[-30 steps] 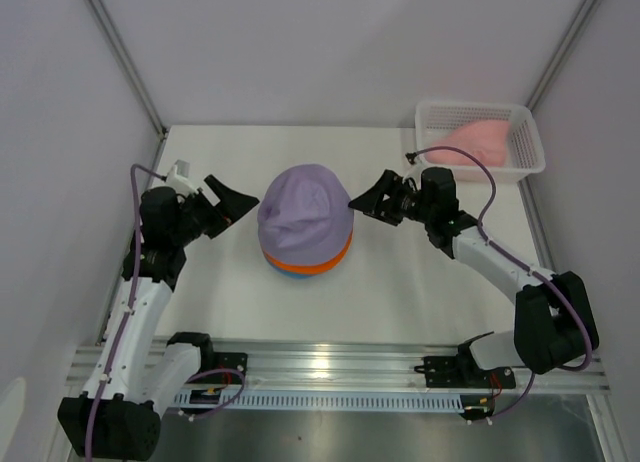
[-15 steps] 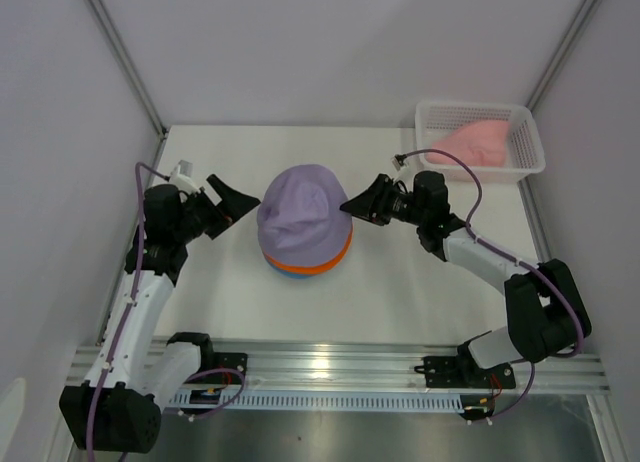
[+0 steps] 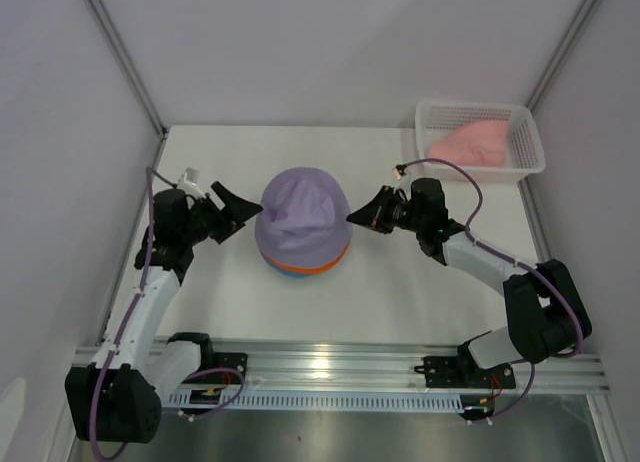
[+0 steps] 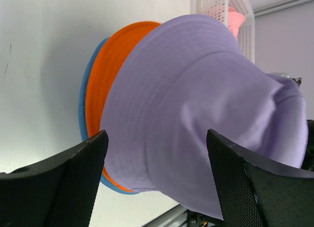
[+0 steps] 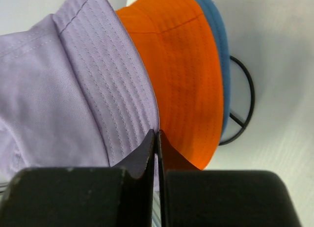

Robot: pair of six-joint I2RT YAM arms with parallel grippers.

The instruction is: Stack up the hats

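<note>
The lavender hat (image 3: pixel 303 217) tops a stack over the orange hat (image 3: pixel 312 268) and the blue hat (image 3: pixel 283 272) at the table's middle. The pink hat (image 3: pixel 470 142) lies in the white basket (image 3: pixel 530 152) at the back right. My left gripper (image 3: pixel 243 204) is open at the stack's left side; in its wrist view the jaws (image 4: pixel 156 138) straddle the lavender hat (image 4: pixel 196 104). My right gripper (image 3: pixel 352 219) is shut at the stack's right side, its tips (image 5: pixel 158 132) meeting on the lavender brim's edge (image 5: pixel 113 79) beside the orange brim (image 5: pixel 186 74).
A black wire stand (image 5: pixel 247 101) shows under the blue brim (image 5: pixel 216 35) in the right wrist view. The basket sits against the back right corner. White walls close in the table at the back and left.
My right gripper has shut at the lavender brim's right edge. The left gripper has moved closer to the stack's left side and narrowed a little.
</note>
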